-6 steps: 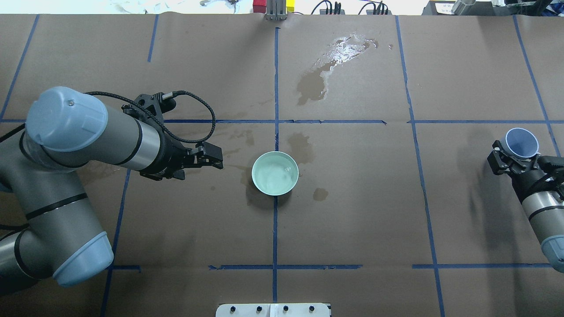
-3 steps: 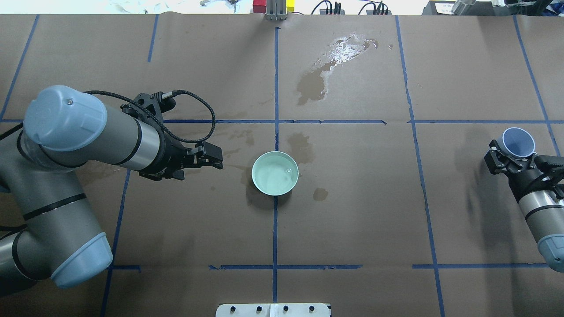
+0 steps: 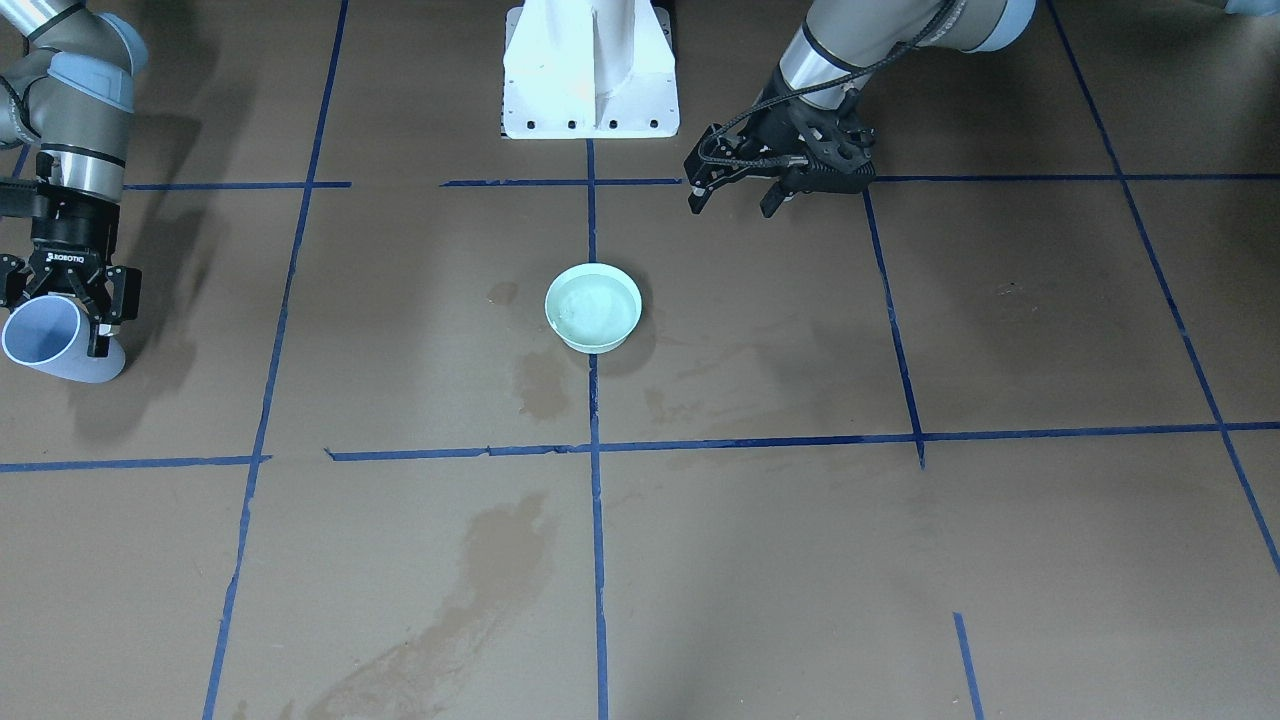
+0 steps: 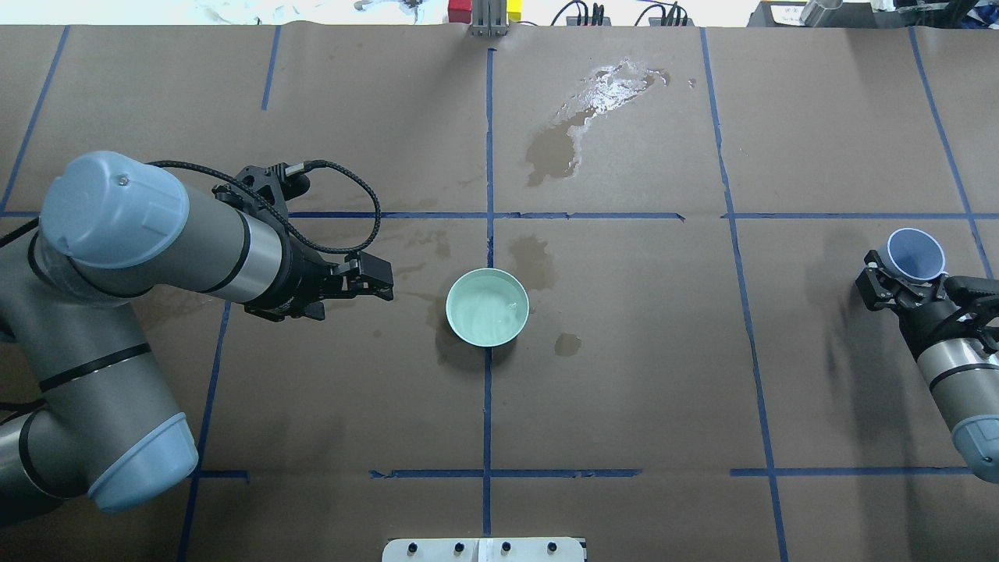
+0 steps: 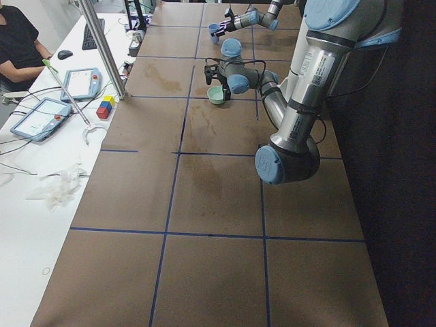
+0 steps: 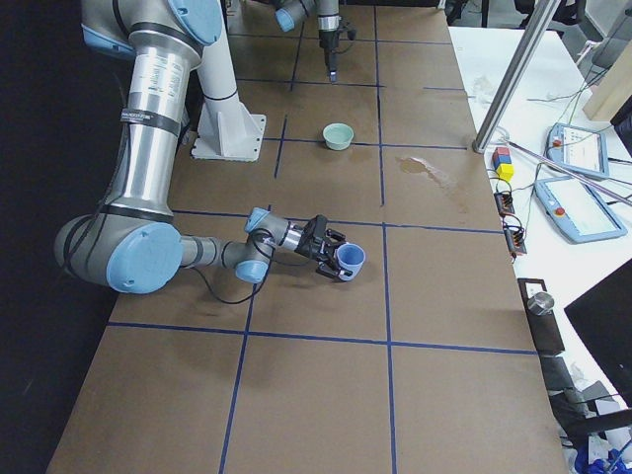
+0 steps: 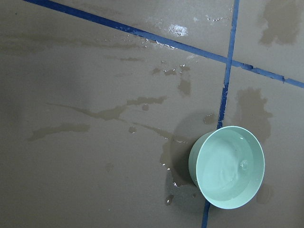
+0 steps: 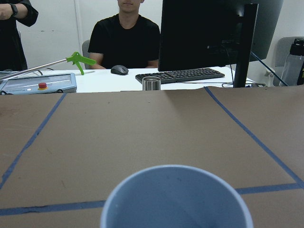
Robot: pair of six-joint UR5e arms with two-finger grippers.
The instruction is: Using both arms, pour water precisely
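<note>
Clear water sits in a mint bowl; left arm near, right arm far, gripping blue cup.

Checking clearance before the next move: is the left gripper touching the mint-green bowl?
Apart. The overhead view shows a plain strip of bare brown paper between the left gripper and the mint-green bowl. The front-facing view shows the same gap.

Cropping the blue cup at the right wrist view's bottom; hiding its lower body inside the right gripper overhead.
</note>
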